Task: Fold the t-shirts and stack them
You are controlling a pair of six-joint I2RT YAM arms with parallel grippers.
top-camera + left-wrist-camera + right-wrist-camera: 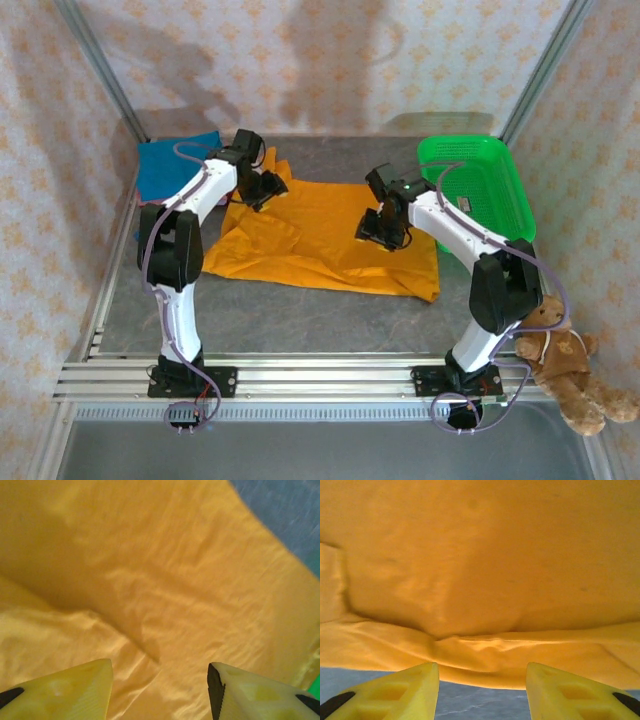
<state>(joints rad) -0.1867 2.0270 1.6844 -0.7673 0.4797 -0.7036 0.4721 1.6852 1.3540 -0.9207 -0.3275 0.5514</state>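
A bright orange t-shirt (320,235) lies spread and rumpled on the grey table (300,310). A blue t-shirt (165,165) lies folded at the back left. My left gripper (262,188) hovers over the orange shirt's back left corner. In the left wrist view it (160,666) is open, with wrinkled orange cloth (150,580) below and nothing between the fingers. My right gripper (385,232) is over the shirt's right part. In the right wrist view it (482,666) is open, and a folded orange edge (485,650) lies just ahead of the fingertips.
A green mesh basket (480,180) stands at the back right, close to the right arm. A brown teddy bear (565,360) sits off the table's front right corner. Patterned walls and metal posts enclose the table. Bare grey table (480,702) shows under the right fingers.
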